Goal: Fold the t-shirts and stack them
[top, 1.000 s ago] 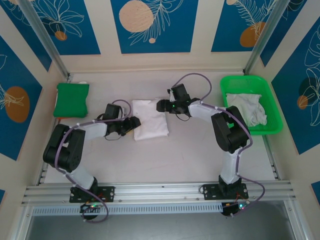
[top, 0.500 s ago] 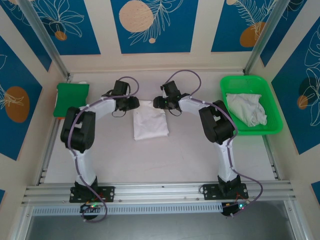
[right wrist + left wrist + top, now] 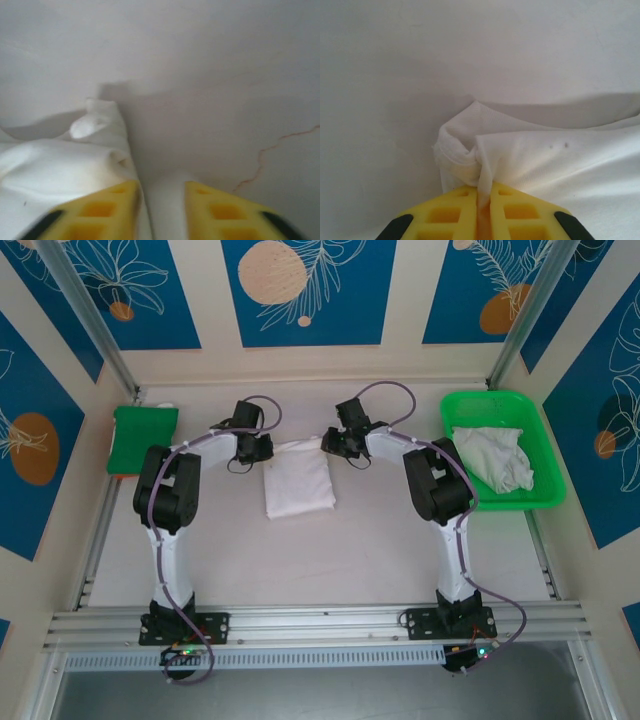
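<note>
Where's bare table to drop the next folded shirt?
Widest: bare table between the folded t-shirt and the near rail. Crowded: the shirt's far corners, where left arm and right arm reach in; green tray right, green pad left.

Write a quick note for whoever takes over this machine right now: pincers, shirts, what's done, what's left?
Left pincer: shut on the far left corner of the folded t-shirt.
Right pincer: fingers straddle its far right corner, cloth between them; grip unclear.
That shirt lies in the middle; a crumpled t-shirt sits in the green tray.
Done: one shirt partly folded.
Left: finish it, fold the tray shirt, stack both.
</note>
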You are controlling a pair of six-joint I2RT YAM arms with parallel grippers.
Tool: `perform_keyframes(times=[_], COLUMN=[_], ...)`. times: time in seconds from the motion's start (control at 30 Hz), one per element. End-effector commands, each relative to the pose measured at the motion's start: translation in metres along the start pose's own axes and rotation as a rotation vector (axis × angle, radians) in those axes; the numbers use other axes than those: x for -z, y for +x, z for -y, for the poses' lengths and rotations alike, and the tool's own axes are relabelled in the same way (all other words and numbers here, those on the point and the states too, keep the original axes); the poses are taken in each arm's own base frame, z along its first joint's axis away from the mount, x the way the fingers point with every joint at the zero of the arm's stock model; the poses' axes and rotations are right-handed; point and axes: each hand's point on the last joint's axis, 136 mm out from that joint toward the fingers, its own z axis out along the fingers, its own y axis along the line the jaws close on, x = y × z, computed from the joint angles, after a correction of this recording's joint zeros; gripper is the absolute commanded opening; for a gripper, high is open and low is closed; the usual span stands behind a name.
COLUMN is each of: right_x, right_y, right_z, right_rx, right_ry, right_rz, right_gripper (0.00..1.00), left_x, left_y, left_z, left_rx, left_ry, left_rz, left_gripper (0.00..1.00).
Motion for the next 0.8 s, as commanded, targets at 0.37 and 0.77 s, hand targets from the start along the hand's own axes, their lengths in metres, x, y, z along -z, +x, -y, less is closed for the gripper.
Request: perform_keyframes(times=[0.37,0.77], right_x=[0.039,0.041], right_y=[0.003,0.06], right_z=[-0.019,-0.04], right_rx=[0.008,0.012], right_ry=[-0.046,-0.136], right_rz=[0.034,-0.055], right_gripper=[0.4,0.68], left_x=[0.019,0.071], left_y=[-0.001,0.047], left_z=[-0.008,0.005], left_rx=[0.029,0.149], left_ry=[0.027,0.214], left_rz=[0.02,0.034], left_gripper=[0.49,0.72])
